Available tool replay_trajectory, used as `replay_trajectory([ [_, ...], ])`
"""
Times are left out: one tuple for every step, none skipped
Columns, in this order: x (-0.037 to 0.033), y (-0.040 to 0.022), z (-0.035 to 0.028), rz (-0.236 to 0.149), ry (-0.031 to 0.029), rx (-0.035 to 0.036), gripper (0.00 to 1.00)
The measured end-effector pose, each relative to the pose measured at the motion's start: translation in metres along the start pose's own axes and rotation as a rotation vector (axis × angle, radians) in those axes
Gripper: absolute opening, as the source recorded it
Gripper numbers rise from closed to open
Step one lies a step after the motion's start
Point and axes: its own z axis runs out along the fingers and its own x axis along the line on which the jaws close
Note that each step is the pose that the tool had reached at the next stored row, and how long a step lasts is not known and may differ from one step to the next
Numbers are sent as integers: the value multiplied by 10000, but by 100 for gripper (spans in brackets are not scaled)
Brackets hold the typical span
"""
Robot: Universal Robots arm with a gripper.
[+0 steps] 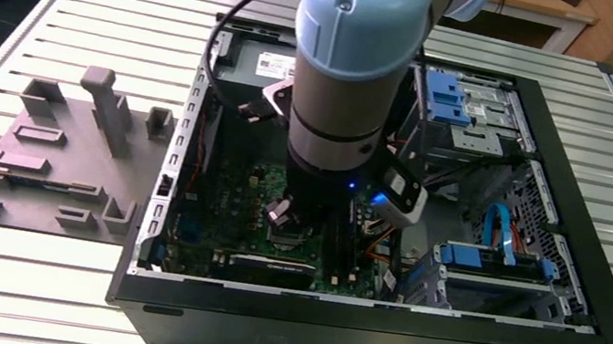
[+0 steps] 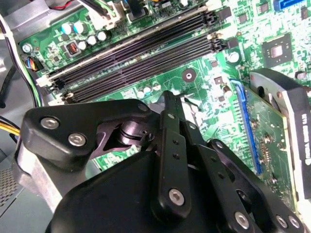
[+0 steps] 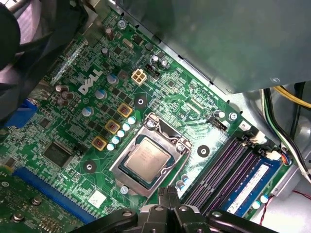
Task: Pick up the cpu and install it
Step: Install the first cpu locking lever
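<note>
The cpu (image 3: 145,158), a small silvery square chip, lies flat inside the dark socket frame (image 3: 171,136) of the green board (image 3: 73,126). My gripper (image 3: 167,195) hangs just beside the socket's edge, its two black fingers pressed together with nothing between them. In the second wrist view the gripper (image 2: 171,99) shows from behind, its linkage covering the socket. From the exterior view the arm reaches down into the open computer case (image 1: 586,272), and the gripper (image 1: 281,214) hovers right above the socket area (image 1: 290,243).
Black memory slots (image 2: 136,58) run beside the socket, one holding a blue module (image 3: 245,187). A graphics card (image 2: 286,126) stands near the gripper. A grey power box (image 1: 253,62), blue drive cages (image 1: 442,97) and cables crowd the case. A grey parts fixture (image 1: 63,152) lies on the exterior view's left.
</note>
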Motion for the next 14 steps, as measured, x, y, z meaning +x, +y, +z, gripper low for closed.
replay_trajectory([
  [3,5,-1,-1,-1,0,10],
  [5,9,-1,0,-2,0,10],
  [7,15,-1,0,-3,0,10],
  [9,20,-2,0,-3,1,10],
  [10,25,-3,0,-3,2,10],
  [11,31,-3,0,-4,1,10],
  [13,34,-4,0,-5,1,10],
  [15,37,-3,0,-7,0,10],
  [16,38,-4,1,-7,0,10],
  [16,38,-4,0,-8,2,10],
  [16,38,-5,-1,-7,4,10],
  [16,38,-5,-1,-8,3,10],
  [16,38,-4,0,-11,1,10],
  [15,38,-5,0,-13,-2,10],
])
